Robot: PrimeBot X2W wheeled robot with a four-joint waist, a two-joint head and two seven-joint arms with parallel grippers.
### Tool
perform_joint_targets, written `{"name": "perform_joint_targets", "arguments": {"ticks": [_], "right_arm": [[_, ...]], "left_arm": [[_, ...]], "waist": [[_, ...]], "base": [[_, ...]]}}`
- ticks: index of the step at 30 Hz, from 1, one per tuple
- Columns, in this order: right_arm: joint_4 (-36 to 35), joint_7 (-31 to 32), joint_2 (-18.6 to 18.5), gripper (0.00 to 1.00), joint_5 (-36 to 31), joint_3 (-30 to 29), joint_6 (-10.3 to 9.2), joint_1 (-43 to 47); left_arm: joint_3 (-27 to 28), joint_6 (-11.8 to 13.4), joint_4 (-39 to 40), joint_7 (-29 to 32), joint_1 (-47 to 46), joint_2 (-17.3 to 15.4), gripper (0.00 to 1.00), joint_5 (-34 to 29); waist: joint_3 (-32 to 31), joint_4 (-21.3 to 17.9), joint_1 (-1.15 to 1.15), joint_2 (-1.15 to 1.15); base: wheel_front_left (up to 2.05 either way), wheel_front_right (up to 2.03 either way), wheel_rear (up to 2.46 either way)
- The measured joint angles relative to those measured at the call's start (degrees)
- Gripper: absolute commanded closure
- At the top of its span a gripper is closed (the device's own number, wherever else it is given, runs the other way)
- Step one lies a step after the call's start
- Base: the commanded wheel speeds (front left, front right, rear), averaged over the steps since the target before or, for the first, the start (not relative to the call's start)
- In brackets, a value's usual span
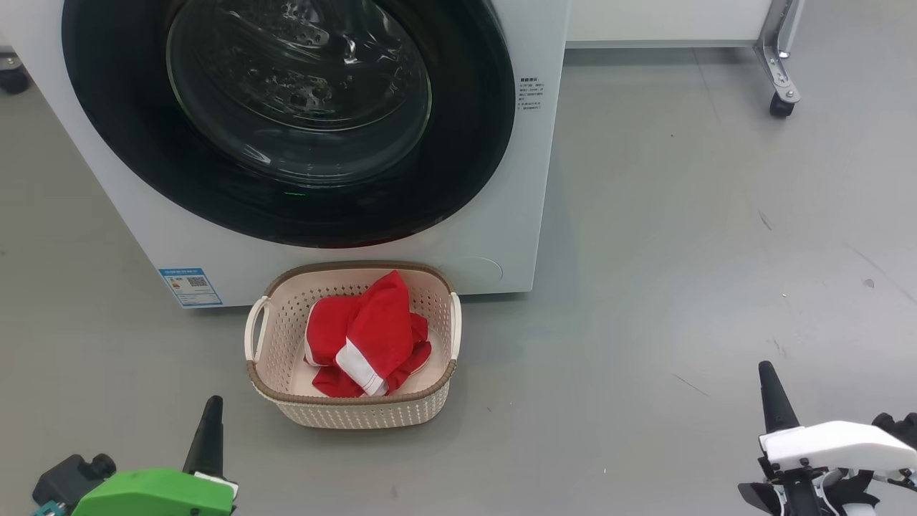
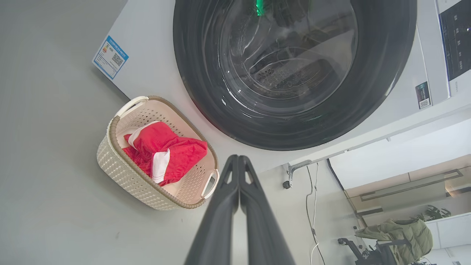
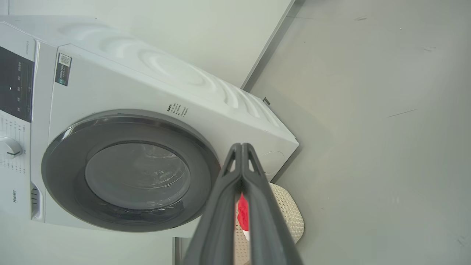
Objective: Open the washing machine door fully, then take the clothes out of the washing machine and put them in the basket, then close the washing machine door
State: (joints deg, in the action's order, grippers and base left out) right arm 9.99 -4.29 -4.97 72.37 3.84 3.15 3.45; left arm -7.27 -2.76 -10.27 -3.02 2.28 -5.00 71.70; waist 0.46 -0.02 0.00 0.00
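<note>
The clothes (image 1: 369,337), red with a white band, lie bunched in the basket (image 1: 358,416), below its brown rim. The basket sits on the floor (image 1: 680,251) just in front of the washing machine (image 1: 516,179), right at the foot of its white front panel and below the washing machine door (image 1: 286,115). That door lies flat against the machine, its black rim closed around the port, with the steel drum dimly visible through the glass bowl. A blue sticker (image 1: 190,287) marks the machine's lower front corner on the robot's left, beside the basket's handle, and a block of small print (image 1: 530,93) sits on the front at the door's other side.

Further out from the machine, with grey floor between them and the basket, both arms hang low. The left gripper (image 1: 213,405), on its green housing, has its two fingers pressed together and holds nothing; its wrist view shows the tips (image 2: 238,159) meeting. The right gripper (image 1: 766,373), on its white housing, is pressed together too, empty, and well off to the side of the machine.

Behind the machine's right side stands a metal frame leg on a caster (image 1: 779,106). In the left wrist view, cables (image 2: 312,206) trail down beside the machine, and a chair draped with a green jacket (image 2: 401,232) stands further off.
</note>
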Motion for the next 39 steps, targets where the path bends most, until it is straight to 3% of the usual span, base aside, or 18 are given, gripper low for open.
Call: {"name": "perform_joint_targets", "arguments": {"ticks": [39], "right_arm": [[3.8, 5.0, -1.5, 1.00, 25.0, -4.7, 2.91, -5.7]], "left_arm": [[5.7, -3.6, -3.8, 4.5, -4.2, -0.7, 1.00, 24.5]], "waist": [[-0.2, 0.0, 0.00, 0.00]], "base": [[0.00, 0.00, 0.00]]}}
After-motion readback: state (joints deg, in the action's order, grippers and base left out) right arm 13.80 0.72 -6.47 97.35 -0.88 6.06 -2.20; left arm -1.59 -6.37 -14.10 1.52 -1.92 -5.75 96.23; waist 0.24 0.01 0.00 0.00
